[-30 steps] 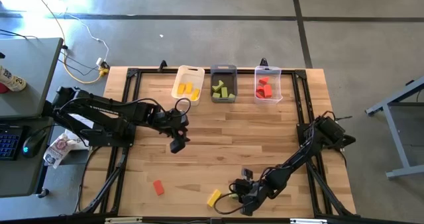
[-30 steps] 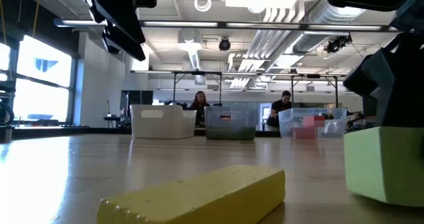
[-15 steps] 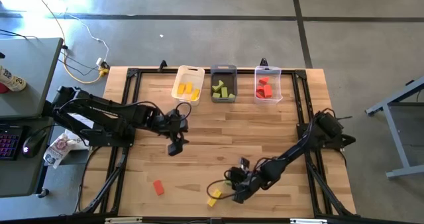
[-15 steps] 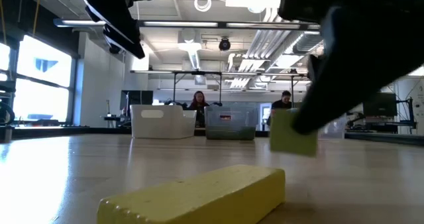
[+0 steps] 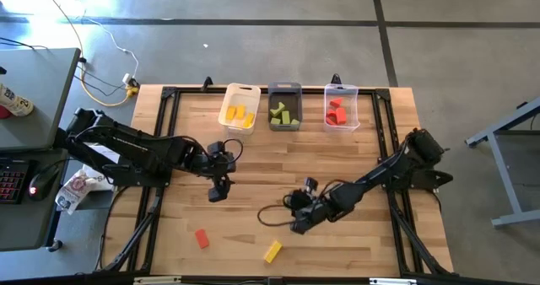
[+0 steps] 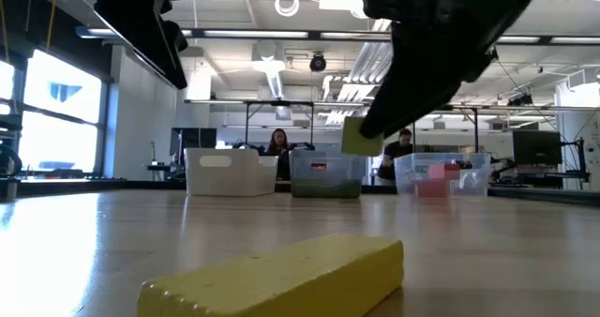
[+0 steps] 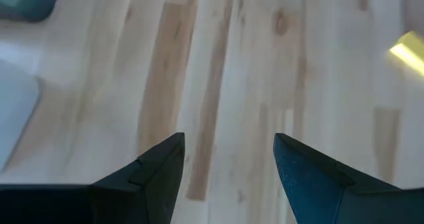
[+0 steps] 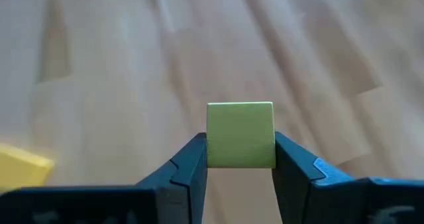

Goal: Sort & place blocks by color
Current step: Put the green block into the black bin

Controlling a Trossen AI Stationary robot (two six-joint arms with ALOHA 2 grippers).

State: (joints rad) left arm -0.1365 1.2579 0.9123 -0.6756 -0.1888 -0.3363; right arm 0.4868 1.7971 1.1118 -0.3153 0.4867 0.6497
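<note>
Beside right gripper (image 5: 297,221): yellow block (image 5: 272,251).

Both arms are black throughout, built of slim tubular links joined by chunkier rounded joints, seen against the pale wooden worktop (image 5: 278,167). The left end effector (image 7: 228,164) ends in two broad, wedge-shaped fingers (image 7: 156,174) of matte dark plastic with flat faces and bevelled edges. The right end effector (image 8: 240,159) has the same two dark fingers (image 8: 185,168), bluish-black with a small pale scuff on one. A thin dark cable loops out beside the right arm's wrist above the worktop.
</note>
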